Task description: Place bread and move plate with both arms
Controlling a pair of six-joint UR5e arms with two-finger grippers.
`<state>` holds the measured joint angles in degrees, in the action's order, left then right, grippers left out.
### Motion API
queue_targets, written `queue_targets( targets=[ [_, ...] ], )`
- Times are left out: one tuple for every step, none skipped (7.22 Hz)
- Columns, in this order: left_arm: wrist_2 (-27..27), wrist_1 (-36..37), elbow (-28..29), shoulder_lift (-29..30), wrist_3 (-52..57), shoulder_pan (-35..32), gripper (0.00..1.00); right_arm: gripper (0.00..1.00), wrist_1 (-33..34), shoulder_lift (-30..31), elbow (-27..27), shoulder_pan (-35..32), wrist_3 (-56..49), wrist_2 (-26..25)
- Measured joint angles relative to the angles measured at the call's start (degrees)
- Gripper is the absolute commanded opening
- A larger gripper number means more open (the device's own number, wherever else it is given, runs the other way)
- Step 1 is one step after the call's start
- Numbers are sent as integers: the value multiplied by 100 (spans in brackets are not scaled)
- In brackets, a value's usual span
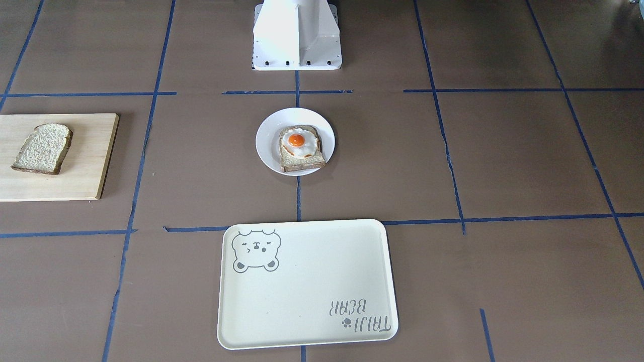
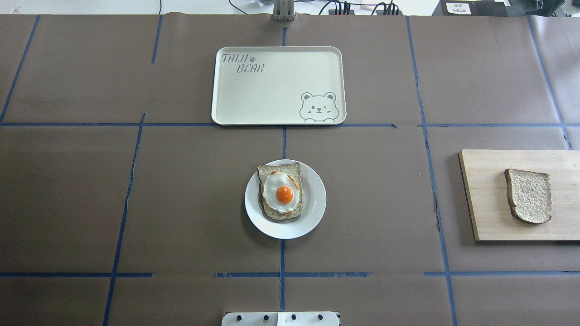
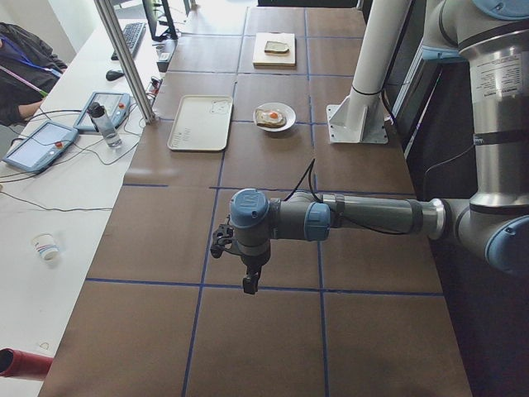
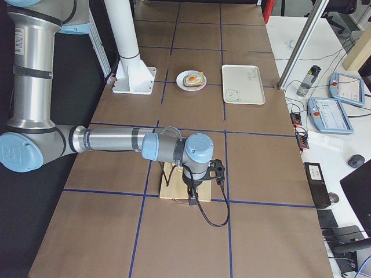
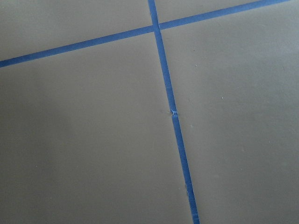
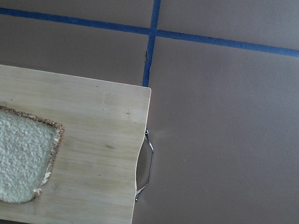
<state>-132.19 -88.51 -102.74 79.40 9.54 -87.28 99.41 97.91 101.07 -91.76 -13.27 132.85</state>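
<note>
The plain bread slice (image 1: 43,148) lies on a wooden cutting board (image 1: 85,161) at the table's end on my right; it also shows in the overhead view (image 2: 529,196) and the right wrist view (image 6: 23,163). The white plate (image 2: 316,199) stands at the table's middle and holds a slice topped with a fried egg (image 2: 281,192). My left gripper (image 3: 246,281) hangs over bare table far from the plate. My right gripper (image 4: 191,196) hangs over the board's edge (image 4: 171,188). I cannot tell whether either gripper is open or shut.
A cream rectangular tray with a bear drawing (image 2: 272,86) lies beyond the plate, on the operators' side. The white pedestal base (image 1: 297,37) stands behind the plate. Blue tape lines cross the brown table cover. A side bench (image 3: 50,190) holds tablets and a bottle.
</note>
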Motion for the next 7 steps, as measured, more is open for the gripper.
queue_targets(
  targets=[
    [2, 2, -10, 3, 3, 0, 100, 100, -5, 5, 5, 0, -2, 3],
    [16, 6, -19, 4, -2, 3, 100, 100, -45, 7, 6, 0, -4, 4],
    [35, 6, -21, 20, -13, 13, 100, 100, -131, 8, 2, 0, 0, 3],
    [41, -1, -24, 78, -21, 25, 100, 100, -212, -5, 0, 0, 19, -1],
    [43, -48, 15, 259, -27, 30, 100, 100, -250, -61, -7, 0, 54, 1],
    [43, -120, 80, 499, -32, 33, 100, 100, -265, -135, -11, 3, 78, 70],
    [44, -166, 111, 659, -41, 34, 100, 100, -272, -181, 51, 6, 93, 220]
  ],
)
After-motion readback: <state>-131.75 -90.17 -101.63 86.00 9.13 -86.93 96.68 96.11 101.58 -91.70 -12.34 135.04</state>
